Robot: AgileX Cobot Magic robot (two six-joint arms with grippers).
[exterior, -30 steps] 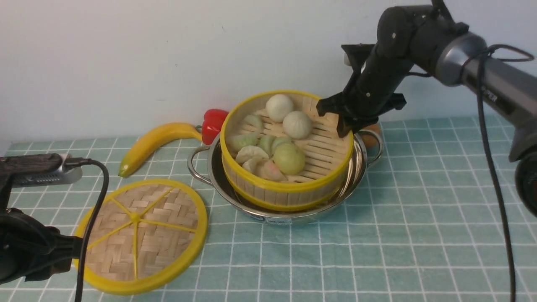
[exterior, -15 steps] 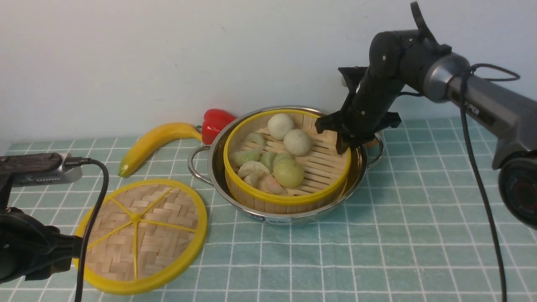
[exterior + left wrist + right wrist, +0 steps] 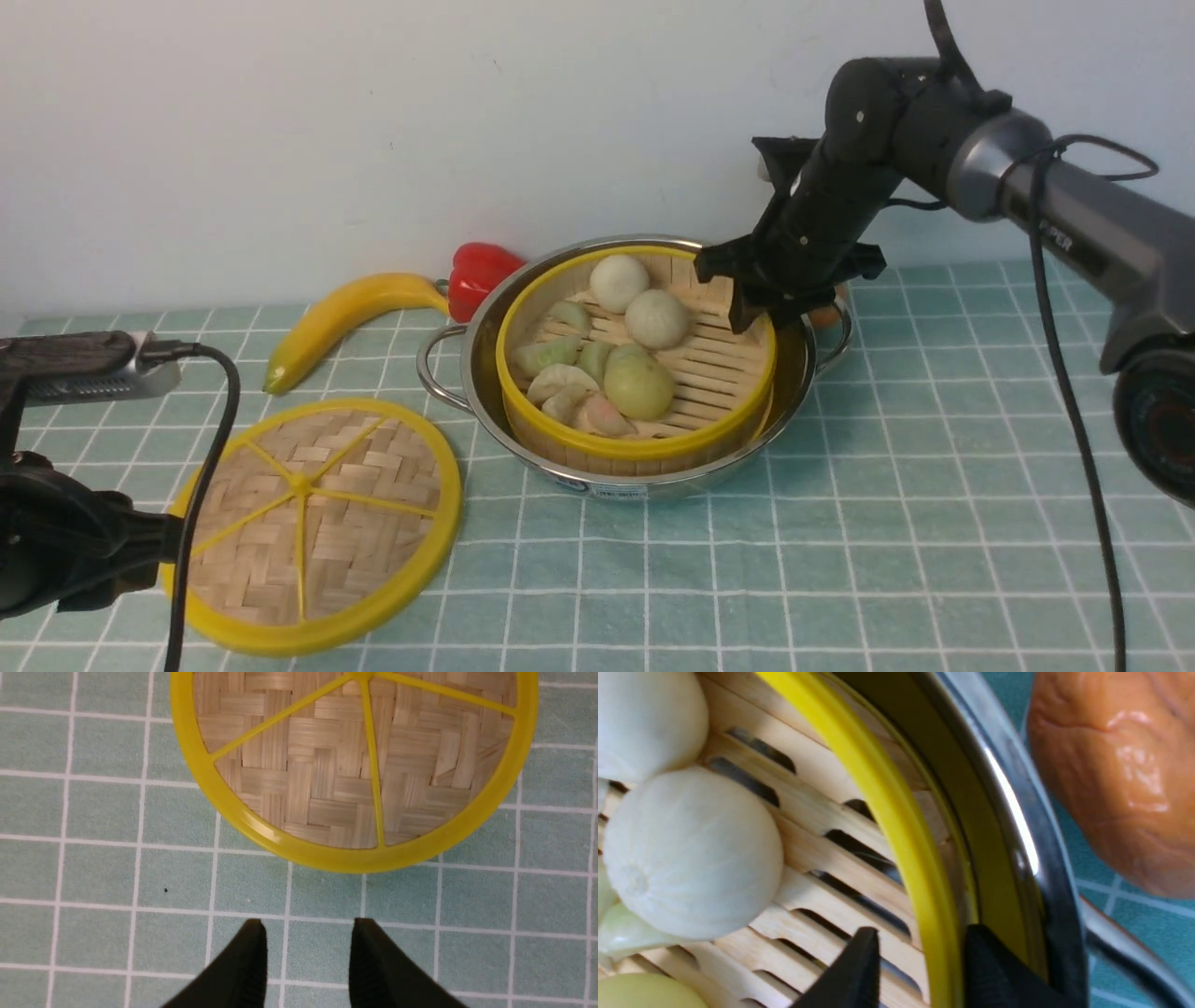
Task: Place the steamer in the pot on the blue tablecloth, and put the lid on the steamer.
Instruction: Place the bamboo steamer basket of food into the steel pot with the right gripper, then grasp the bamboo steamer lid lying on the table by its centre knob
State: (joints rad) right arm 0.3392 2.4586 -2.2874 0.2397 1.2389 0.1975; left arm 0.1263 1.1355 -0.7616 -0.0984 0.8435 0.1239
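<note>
The steamer [image 3: 635, 441], a bamboo basket with yellow rims holding buns and dumplings, sits inside the shiny pot [image 3: 644, 483] on the blue tablecloth [image 3: 859, 532]. My right gripper [image 3: 761, 313] stands over the steamer's far right rim [image 3: 882, 802]. It is open, one finger on each side of the rim, and a gap shows beside the inner finger [image 3: 859, 961]. The lid [image 3: 313, 523], a woven disc with yellow spokes, lies flat on the cloth left of the pot. My left gripper [image 3: 306, 926] hovers open just short of the lid's rim [image 3: 327, 858], with nothing between its fingers.
A banana [image 3: 345, 313] and a red pepper [image 3: 476, 271] lie behind the lid and the pot. A brown, sausage-like thing [image 3: 1111, 779] lies by the pot's right handle [image 3: 840, 336]. The wall stands close behind.
The steamer has come down from a tilted, raised pose to sit level inside the pot. My right gripper has let go of its rim and opened. The left arm barely moved.
</note>
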